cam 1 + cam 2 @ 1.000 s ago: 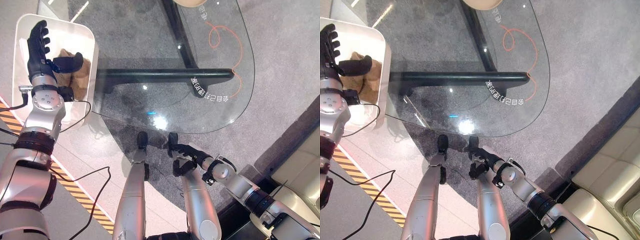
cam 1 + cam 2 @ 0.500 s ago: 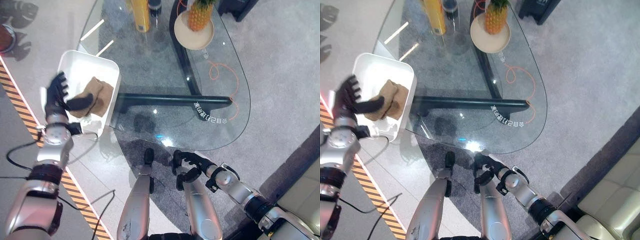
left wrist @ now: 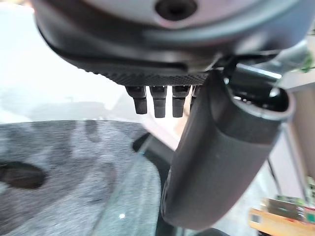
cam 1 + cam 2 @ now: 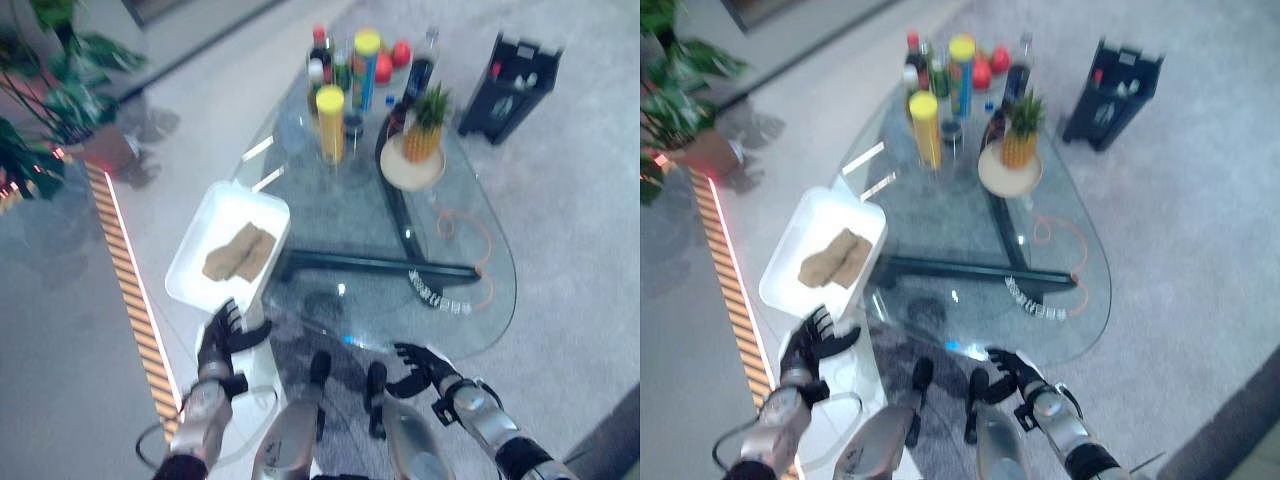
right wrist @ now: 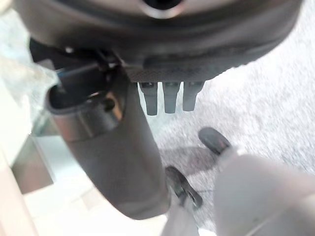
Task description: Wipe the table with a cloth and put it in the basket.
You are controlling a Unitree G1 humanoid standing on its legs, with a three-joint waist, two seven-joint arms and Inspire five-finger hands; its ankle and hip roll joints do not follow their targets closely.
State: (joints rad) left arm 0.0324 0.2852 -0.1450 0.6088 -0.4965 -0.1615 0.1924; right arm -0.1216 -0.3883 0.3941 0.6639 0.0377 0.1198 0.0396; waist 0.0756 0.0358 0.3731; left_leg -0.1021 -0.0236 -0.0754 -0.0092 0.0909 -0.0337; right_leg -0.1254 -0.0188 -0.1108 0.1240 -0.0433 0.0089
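The rounded glass worktop (image 4: 450,300) stands on grey carpet (image 4: 570,190), by a potted plant (image 4: 45,95). The brown cloth (image 4: 238,252) lies in the white basket (image 4: 195,265) (smooth, rectangular). The view has swung up since earlier; the left robot hand (image 4: 222,335) has drawn back, fingers spread and empty. The right robot hand (image 4: 425,368) hangs loosely open by the worktop's edge.

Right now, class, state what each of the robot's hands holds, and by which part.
Nothing is held. The left hand and right hand are open and empty; the brown cloth lies in the white basket.
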